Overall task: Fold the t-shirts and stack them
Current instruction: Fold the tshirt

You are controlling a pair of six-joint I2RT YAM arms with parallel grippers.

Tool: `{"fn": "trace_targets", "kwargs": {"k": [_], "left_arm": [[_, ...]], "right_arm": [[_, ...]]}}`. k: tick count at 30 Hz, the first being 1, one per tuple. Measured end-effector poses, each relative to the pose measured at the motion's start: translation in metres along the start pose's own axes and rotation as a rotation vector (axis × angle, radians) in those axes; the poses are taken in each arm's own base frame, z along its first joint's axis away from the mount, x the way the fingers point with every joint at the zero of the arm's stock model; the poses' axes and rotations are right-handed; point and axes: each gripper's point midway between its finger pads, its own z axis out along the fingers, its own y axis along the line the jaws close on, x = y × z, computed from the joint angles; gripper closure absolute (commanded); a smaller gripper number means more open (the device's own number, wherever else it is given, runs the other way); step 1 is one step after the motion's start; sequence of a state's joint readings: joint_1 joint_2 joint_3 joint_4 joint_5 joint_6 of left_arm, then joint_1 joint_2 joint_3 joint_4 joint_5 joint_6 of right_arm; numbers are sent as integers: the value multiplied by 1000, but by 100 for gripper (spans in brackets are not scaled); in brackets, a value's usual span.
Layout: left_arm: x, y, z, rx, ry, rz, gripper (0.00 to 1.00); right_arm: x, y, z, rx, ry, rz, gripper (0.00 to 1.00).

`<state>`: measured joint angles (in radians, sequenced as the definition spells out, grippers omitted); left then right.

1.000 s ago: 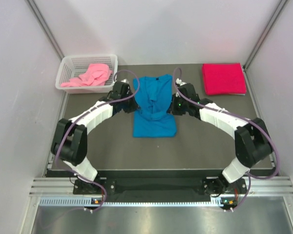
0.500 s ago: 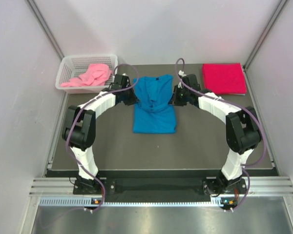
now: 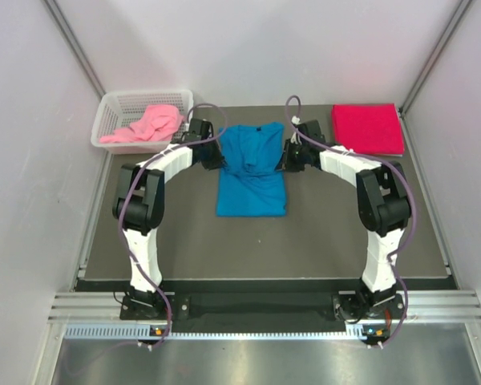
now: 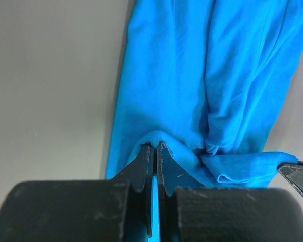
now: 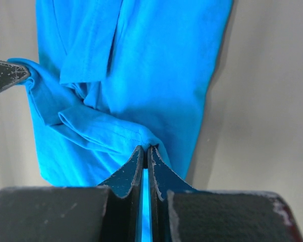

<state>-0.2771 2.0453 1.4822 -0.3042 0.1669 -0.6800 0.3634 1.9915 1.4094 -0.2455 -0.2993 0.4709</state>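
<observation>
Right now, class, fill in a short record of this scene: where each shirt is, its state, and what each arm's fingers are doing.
blue shirt: mid-table, partly folded, gathered across the middle
red shirt: folded flat, far right corner
pink shirt: crumpled in the basket, far left
left fingers: shut on the blue shirt's left edge
right fingers: shut on its right edge

I see a dark grey table (image 3: 321, 241) enclosed by pale walls (image 3: 256, 48). A white plastic mesh basket (image 3: 111, 108) sits at its far left corner. An aluminium rail (image 3: 256, 303) runs along the near edge.
</observation>
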Motion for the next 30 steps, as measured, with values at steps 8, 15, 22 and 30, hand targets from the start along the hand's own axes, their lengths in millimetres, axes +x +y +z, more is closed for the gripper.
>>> {"fn": "trace_targets", "kwargs": {"k": [8, 15, 22, 30], "left_arm": [[-8, 3, 6, -25, -16, 9, 100], [-16, 4, 4, -47, -38, 27, 88], [-33, -1, 11, -59, -71, 42, 86], [-45, 21, 16, -173, -80, 90, 55]], "right_arm": [[-6, -7, 11, -11, -7, 9, 99], [-11, -13, 15, -18, -8, 21, 98], [-26, -8, 20, -35, -41, 10, 94], [-30, -20, 34, -3, -34, 23, 61]]}}
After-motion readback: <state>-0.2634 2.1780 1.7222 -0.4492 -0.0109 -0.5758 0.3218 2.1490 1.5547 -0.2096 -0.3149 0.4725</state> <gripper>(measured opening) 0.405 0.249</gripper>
